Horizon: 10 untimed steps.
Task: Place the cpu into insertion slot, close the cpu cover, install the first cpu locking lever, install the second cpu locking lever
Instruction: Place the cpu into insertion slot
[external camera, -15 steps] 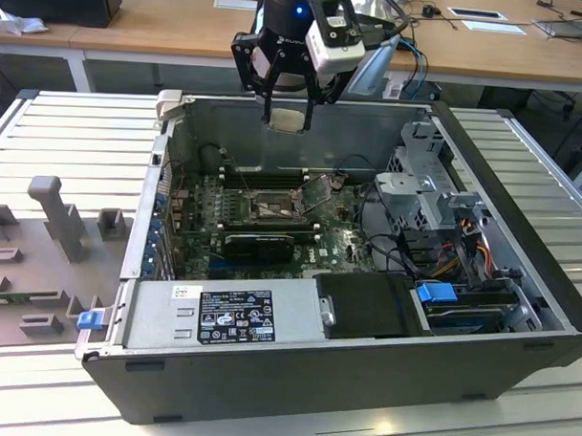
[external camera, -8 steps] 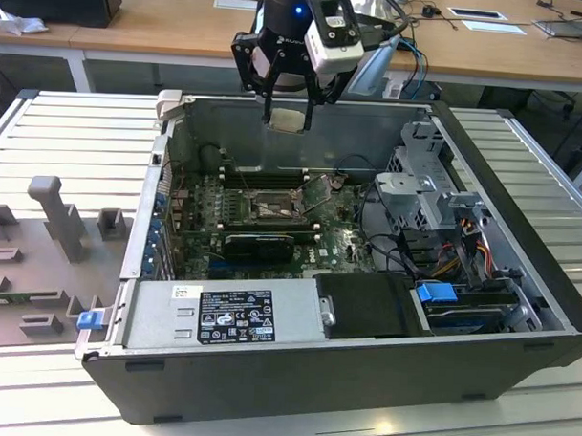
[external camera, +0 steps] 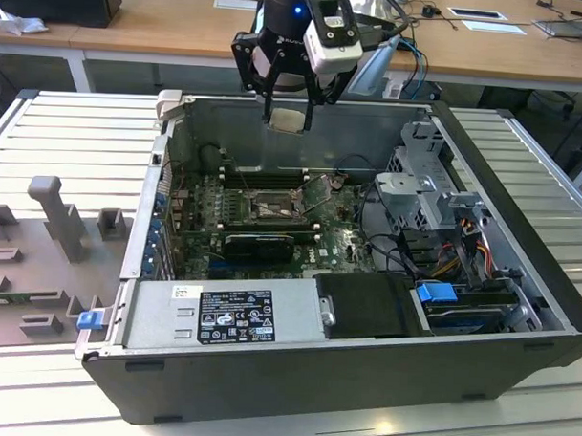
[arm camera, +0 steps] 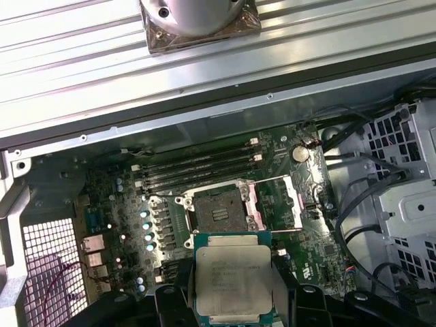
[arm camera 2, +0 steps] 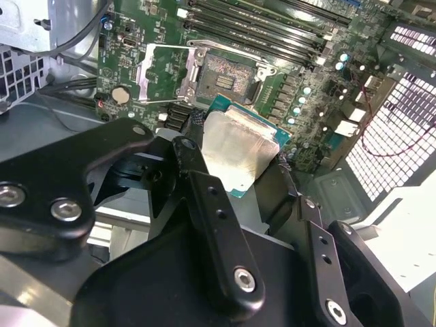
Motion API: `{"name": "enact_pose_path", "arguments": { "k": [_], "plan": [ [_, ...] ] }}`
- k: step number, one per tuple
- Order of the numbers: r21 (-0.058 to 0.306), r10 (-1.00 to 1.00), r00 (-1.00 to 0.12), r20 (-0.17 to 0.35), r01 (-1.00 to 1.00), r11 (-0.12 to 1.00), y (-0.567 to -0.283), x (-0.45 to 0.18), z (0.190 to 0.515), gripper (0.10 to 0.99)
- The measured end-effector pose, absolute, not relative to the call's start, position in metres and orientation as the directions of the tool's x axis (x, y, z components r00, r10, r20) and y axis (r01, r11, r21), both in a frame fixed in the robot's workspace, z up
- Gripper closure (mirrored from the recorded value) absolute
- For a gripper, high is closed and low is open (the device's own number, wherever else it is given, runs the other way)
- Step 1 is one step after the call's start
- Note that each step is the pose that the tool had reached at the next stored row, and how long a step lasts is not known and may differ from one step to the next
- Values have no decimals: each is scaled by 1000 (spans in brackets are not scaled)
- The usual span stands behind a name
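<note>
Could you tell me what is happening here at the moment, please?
The robot arm's gripper holds the cpu by its edges above the open computer case, over the motherboard. The insertion slot below is empty, and the cpu cover is swung open beside it, so the chip has not yet been placed.

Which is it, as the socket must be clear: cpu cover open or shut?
Open: the cpu cover is swung back off the bare insertion slot.
</note>
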<state>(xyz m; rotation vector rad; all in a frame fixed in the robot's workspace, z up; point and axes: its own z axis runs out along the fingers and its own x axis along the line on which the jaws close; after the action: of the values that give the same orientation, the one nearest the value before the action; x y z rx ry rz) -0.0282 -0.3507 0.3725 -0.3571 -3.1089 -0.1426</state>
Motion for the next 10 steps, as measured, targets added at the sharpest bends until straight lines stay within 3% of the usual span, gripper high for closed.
{"name": "enact_pose_path", "arguments": {
  "k": [10],
  "plan": [
    [89,253,-967,19,254,963,-351,-28,372,545]
  ]
}}
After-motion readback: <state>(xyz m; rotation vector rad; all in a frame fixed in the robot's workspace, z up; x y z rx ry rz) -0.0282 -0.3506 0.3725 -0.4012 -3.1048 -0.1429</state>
